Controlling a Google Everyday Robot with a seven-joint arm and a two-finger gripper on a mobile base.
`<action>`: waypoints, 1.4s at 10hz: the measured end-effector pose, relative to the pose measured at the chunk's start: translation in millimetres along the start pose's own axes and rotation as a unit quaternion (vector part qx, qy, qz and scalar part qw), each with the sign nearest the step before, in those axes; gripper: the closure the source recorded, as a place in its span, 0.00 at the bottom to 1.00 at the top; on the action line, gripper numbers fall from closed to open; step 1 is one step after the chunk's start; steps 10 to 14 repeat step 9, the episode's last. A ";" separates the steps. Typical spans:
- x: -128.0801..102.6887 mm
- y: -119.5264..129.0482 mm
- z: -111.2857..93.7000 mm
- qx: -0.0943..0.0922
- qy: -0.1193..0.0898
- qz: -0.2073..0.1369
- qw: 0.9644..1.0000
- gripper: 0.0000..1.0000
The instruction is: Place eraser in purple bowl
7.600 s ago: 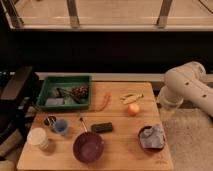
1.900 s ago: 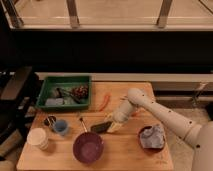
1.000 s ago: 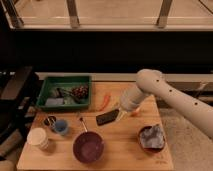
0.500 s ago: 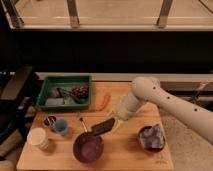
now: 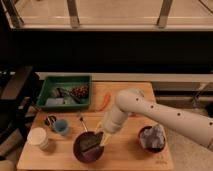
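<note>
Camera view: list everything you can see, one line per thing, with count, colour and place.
eraser: 1, black, inside the purple bowl
purple bowl: 1, purple-maroon, front of the table, left of centre
smaller bowl: 1, dark, front right, grey-blue cloth inside
blue cup: 1, blue, left of the purple bowl
white container: 1, white, front left
utensil: 1, thin, dark-handled, between cup and purple bowl
green tray: 1, green, back left, with mixed items inside
red item: 1, red-orange, right of the tray
table: 1, light wood
arm: 1, white, reaching in from the right
end effector: 1, above the purple bowl, opening
</note>
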 end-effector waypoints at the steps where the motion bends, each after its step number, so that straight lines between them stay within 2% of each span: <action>1: 6.0 -0.9 6.2 -0.003 -0.013 0.005 1.000 0.33; 3: 22.3 -0.1 17.1 -0.015 -0.044 0.017 0.999 0.32; 4: 22.8 -0.5 18.3 -0.017 -0.047 0.017 0.999 0.32; 14: 22.8 -0.4 18.4 -0.017 -0.047 0.017 0.999 0.32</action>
